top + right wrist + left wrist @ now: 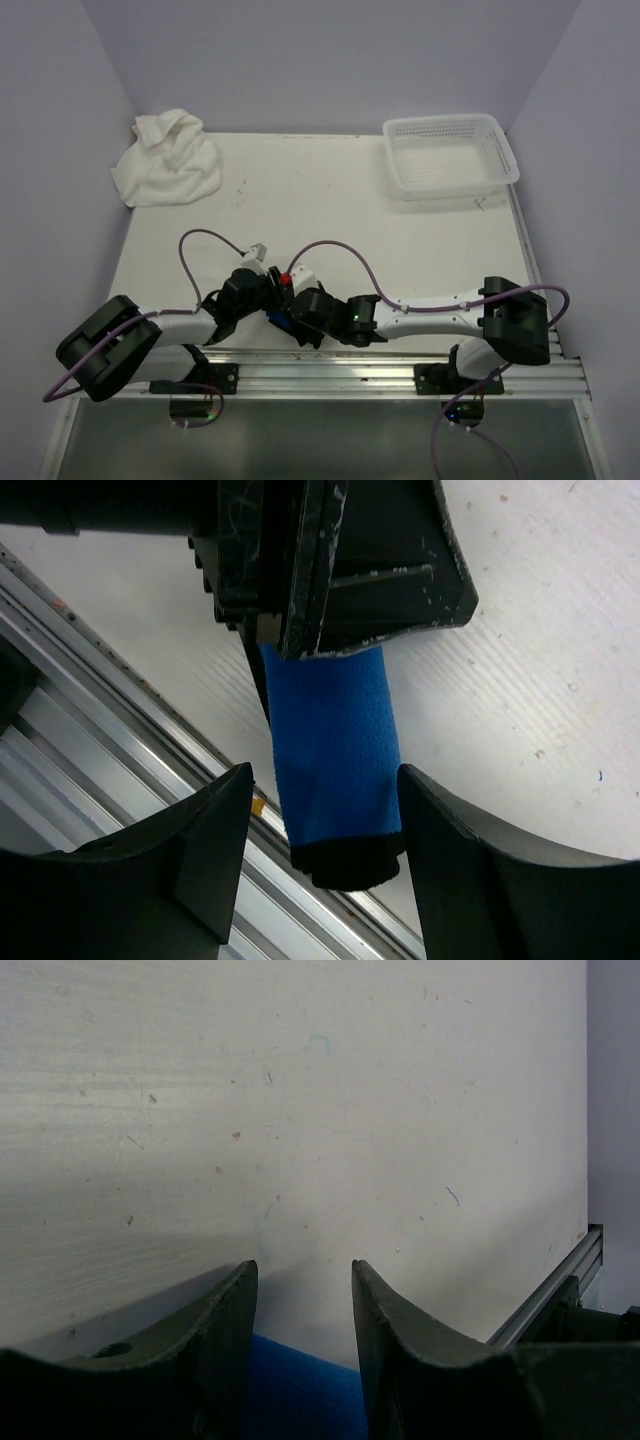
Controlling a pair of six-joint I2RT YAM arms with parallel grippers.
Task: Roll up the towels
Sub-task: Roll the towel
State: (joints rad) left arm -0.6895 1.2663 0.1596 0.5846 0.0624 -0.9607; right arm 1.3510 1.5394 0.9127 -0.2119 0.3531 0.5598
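The small blue towel (pixel 335 750) is a tight roll with a dark end, hanging just above the table's near edge. My left gripper (pixel 340 570) is shut on its upper part; in the left wrist view blue cloth (pixel 300 1395) fills the base of the gap between the fingers of the left gripper (pixel 303 1265). My right gripper (pixel 325 770) stands open astride the roll's lower end, with a clear gap on the left side. From above, both grippers (pixel 268 295) (pixel 300 318) meet over a sliver of blue towel (pixel 280 320). The large white towel (pixel 168 160) lies crumpled at the far left corner.
A white perforated basket (pixel 450 155) stands at the far right of the table. The aluminium rail (pixel 380 370) carrying the arm bases runs along the near edge, directly below the roll in the right wrist view (pixel 120 710). Purple walls close in the sides.
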